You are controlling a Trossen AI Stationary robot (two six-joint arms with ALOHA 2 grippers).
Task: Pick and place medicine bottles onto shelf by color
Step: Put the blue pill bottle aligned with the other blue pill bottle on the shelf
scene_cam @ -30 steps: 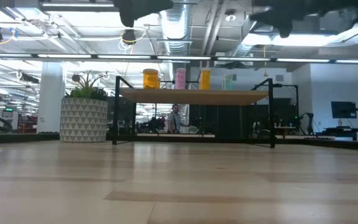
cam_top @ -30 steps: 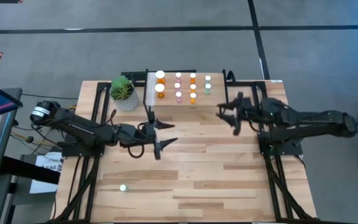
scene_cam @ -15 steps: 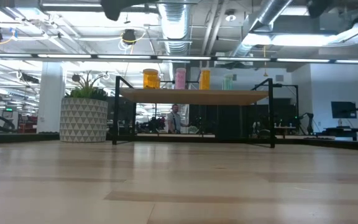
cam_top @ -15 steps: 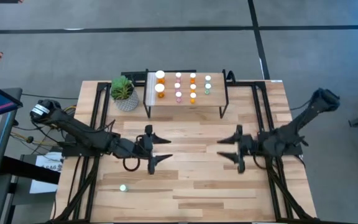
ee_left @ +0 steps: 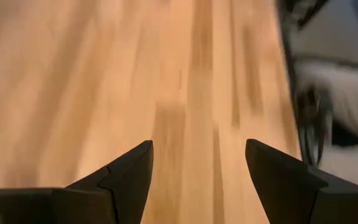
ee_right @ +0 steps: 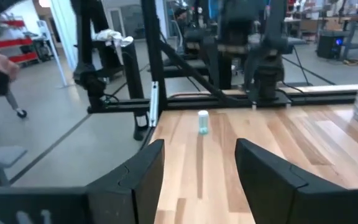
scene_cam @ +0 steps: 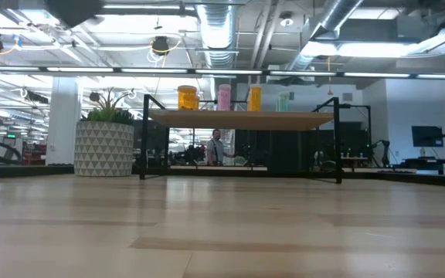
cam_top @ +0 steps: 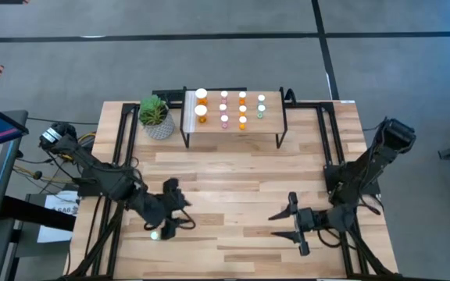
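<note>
The shelf stands at the table's far middle on black legs. Orange, pink, small orange and green-teal medicine bottles stand on it in rows; they also show in the low view. One green-teal bottle stands upright on the tabletop near the front left, and shows in the right wrist view. My left gripper is open above the table just right of this bottle; the bottle is outside the left wrist view. My right gripper is open and empty near the front right, pointing toward the table's left.
A potted plant in a white patterned pot stands left of the shelf. Black frame rails run along the table's left and right sides. Bare plank tabletop lies between the shelf and the grippers.
My left gripper has gone from the table's middle toward the near edge and left, ending close to the lone green-teal bottle. My right gripper has drawn back from beside the shelf toward the near edge and turned to point left. Both stay open. No bottle has moved.
</note>
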